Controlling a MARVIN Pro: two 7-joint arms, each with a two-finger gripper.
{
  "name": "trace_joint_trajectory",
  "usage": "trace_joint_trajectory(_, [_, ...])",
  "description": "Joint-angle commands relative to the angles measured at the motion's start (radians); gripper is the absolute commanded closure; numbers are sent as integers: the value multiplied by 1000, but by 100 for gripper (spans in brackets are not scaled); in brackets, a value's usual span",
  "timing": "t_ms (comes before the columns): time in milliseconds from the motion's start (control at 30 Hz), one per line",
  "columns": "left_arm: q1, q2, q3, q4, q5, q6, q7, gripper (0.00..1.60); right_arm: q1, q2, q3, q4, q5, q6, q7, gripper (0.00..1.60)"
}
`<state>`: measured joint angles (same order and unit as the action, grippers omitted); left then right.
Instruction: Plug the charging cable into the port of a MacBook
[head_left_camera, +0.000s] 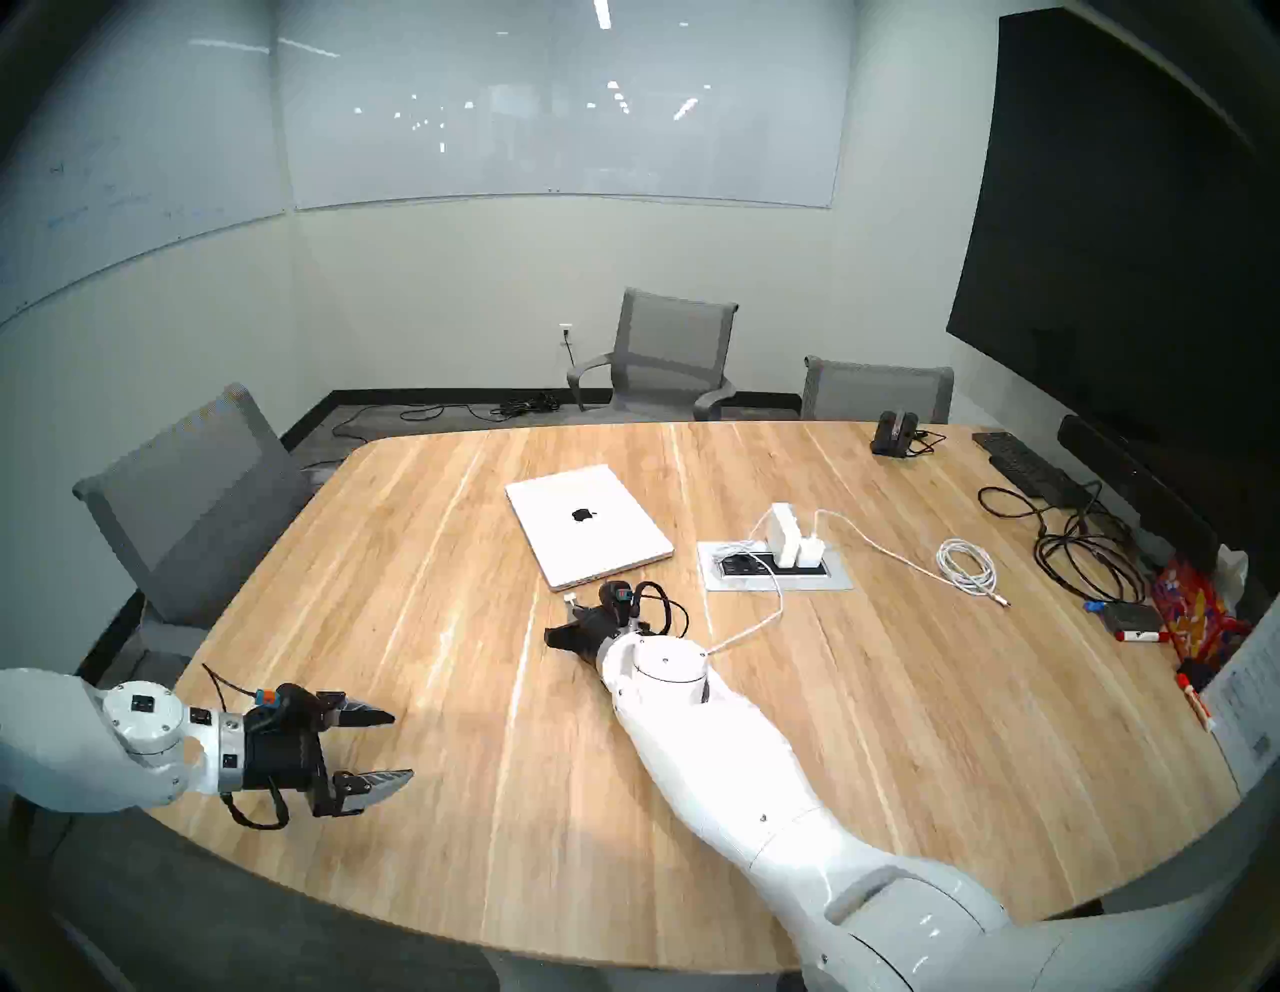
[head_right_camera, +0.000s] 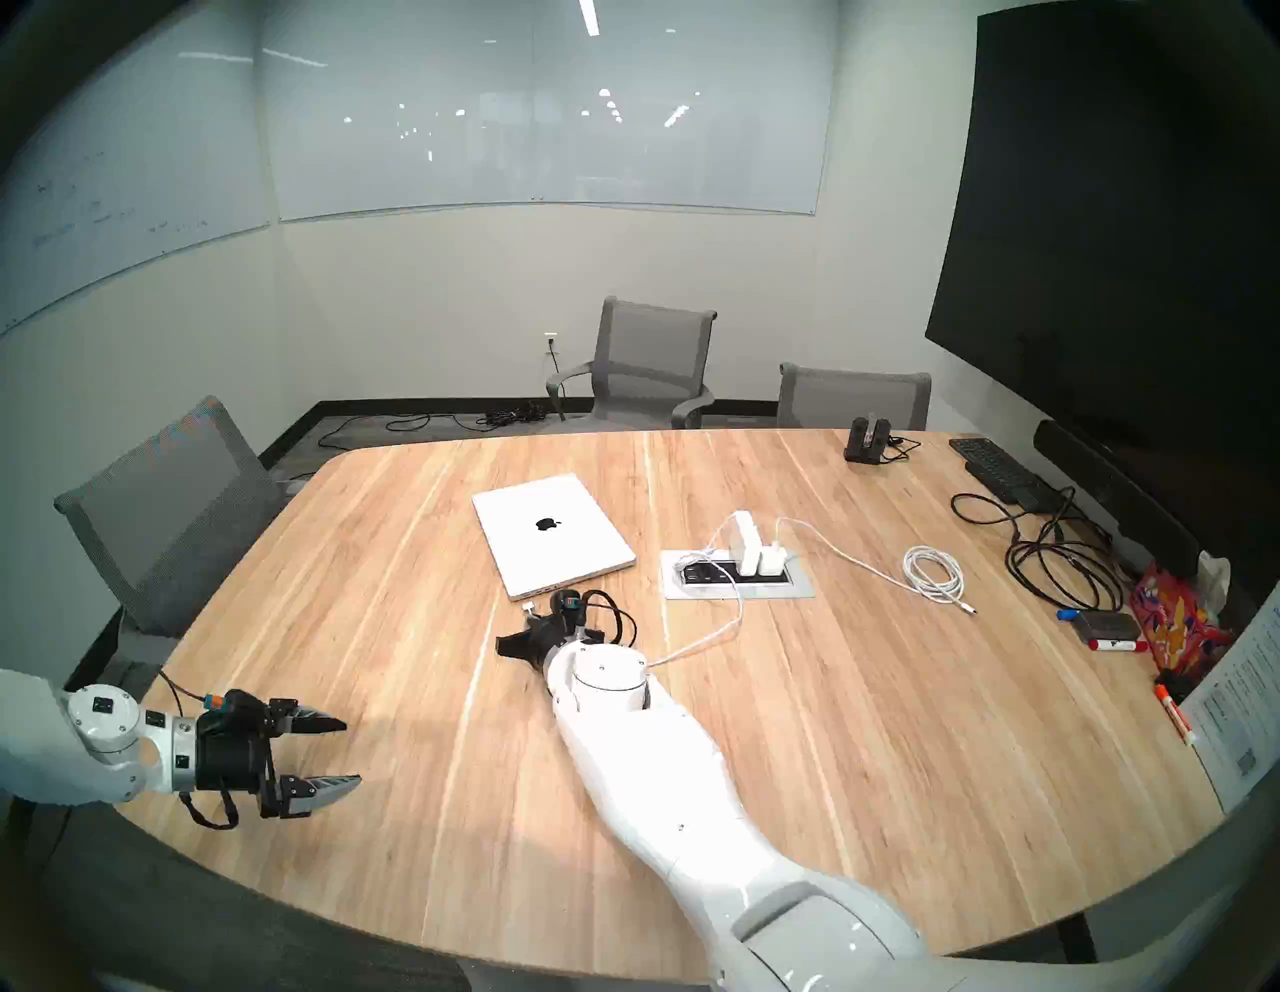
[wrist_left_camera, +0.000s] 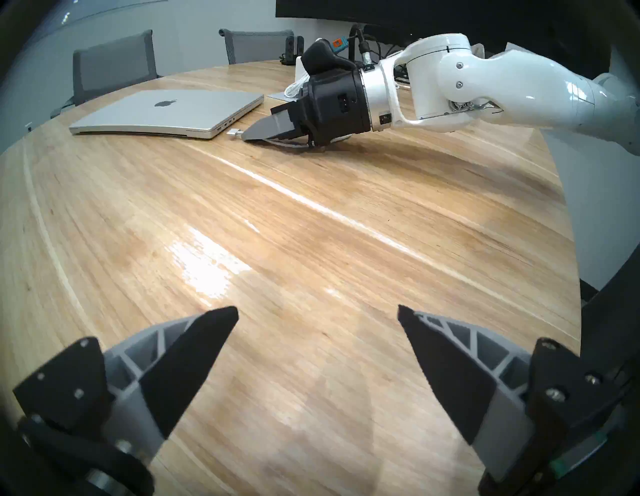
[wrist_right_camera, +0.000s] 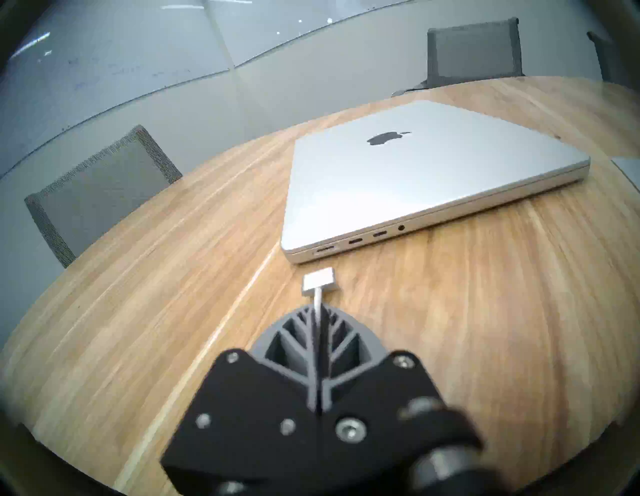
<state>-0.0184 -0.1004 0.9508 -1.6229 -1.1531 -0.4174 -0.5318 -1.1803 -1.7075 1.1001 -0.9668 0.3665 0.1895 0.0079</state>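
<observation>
1. Our right gripper is clamped on the charging cable, its connector jutting just past the fingertips at frame centre.
2. The port on the MacBook sits just above, apart.
3. Our left gripper, bottom of its view, stands wide, empty.

— What do the arms look like?
— Glossy white shells, a grey band at the right arm elbow, silver wrist rings with small screws.
— And the grippers?
— The left gripper has black bodies and ribbed grey fingers with black pads (looped black cables, an orange-and-teal tag, possibly a connector).
</observation>
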Motion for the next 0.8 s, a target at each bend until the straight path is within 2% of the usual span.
trace_joint_trajectory(0, [-6, -1, -6, 0, 0, -1, 1, 0, 48, -32, 2, 10, 8, -24, 17, 160])
trace_joint_trajectory(767, [-6, -1, -6, 0, 0, -1, 1, 0, 92, -48, 30, 96, 15, -65, 35, 160])
